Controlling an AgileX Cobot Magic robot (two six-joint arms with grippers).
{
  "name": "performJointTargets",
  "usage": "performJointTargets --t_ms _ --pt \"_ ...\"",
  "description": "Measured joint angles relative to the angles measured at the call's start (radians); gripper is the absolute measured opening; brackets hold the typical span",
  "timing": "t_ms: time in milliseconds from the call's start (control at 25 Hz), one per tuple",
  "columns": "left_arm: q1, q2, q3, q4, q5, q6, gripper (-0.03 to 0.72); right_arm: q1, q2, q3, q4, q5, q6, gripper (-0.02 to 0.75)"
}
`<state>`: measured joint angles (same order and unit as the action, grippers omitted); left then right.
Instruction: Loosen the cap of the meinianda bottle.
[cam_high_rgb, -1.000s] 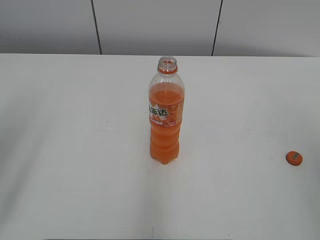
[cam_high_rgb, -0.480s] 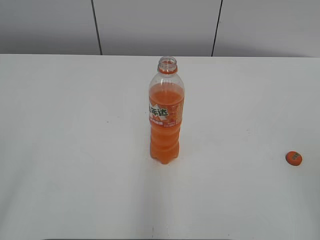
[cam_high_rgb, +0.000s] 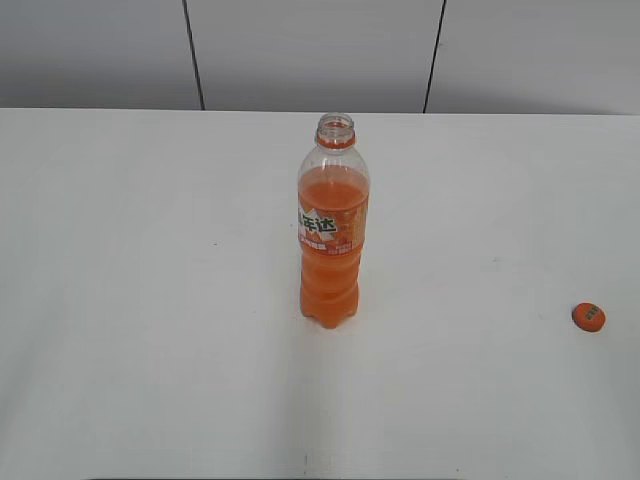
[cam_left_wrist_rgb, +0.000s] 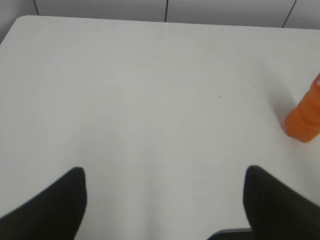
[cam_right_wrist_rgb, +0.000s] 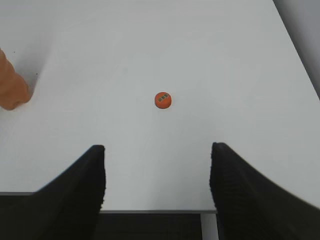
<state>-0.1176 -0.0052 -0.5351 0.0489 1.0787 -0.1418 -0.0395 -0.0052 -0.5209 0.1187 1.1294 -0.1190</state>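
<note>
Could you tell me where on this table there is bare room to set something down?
Nearly everywhere. The table is bare left of the meinianda bottle, in front of it, and between it and the cap lying near the right edge. Nowhere is crowded; only those two spots are taken.

Bright, even, diffuse light washes the white bench (cam_high_rgb: 150, 300); shadows are faint and soft. The exterior view is sharp. Both wrist views are slightly soft, with dark, blurred jaws near the camera.
</note>
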Motion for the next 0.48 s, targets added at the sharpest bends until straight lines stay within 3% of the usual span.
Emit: performJointTargets --t_ms 480 --pt "0.0 -0.001 0.0 0.0 -0.003 0.0 0.573 0.0 0.0 0.013 -0.037 -0.024 0.006 0.493"
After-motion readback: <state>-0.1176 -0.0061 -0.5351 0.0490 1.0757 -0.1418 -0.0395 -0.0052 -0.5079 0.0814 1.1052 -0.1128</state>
